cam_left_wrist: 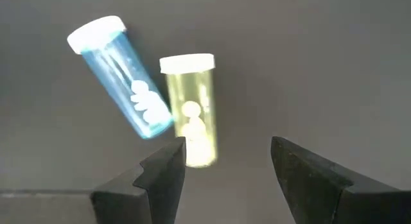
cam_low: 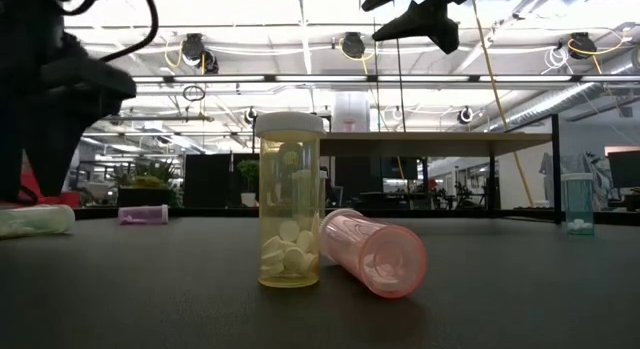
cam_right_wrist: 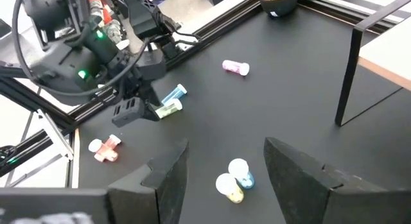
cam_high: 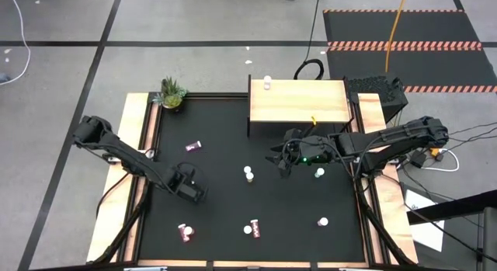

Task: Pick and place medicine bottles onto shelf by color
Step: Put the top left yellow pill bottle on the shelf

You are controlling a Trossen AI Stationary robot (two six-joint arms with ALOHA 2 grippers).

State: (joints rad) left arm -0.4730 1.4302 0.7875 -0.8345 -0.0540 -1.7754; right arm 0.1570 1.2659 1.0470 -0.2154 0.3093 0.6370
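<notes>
Left gripper (cam_left_wrist: 225, 163): dark fingers spread apart, holding nothing, poised over two small bottles lying on the black table (cam_high: 225, 143): one blue-bodied bottle with a white cap (cam_left_wrist: 122, 83) and one yellow-bodied bottle with a white cap (cam_left_wrist: 191, 108), touching at their lower ends. In the high view this gripper (cam_high: 189, 184) sits at the left-centre of the table.

Right gripper (cam_right_wrist: 225, 161): fingers apart, empty, hanging above the table centre just in front of the pale light-wood shelf (cam_high: 299, 108). Below it stand two white-capped bottles side by side (cam_right_wrist: 232, 179), one yellow, one blue.

Shelf count: one small white-capped bottle (cam_high: 268, 84) at its far left edge.

Elsewhere on the table: one pink bottle lying down (cam_high: 193, 146); pink bottles at the near edge (cam_high: 185, 232), number unclear; one more bottle (cam_high: 323, 222) near right; another beside the right gripper (cam_high: 319, 173).

Small green potted plant (cam_high: 172, 92) at the far left corner.
</notes>
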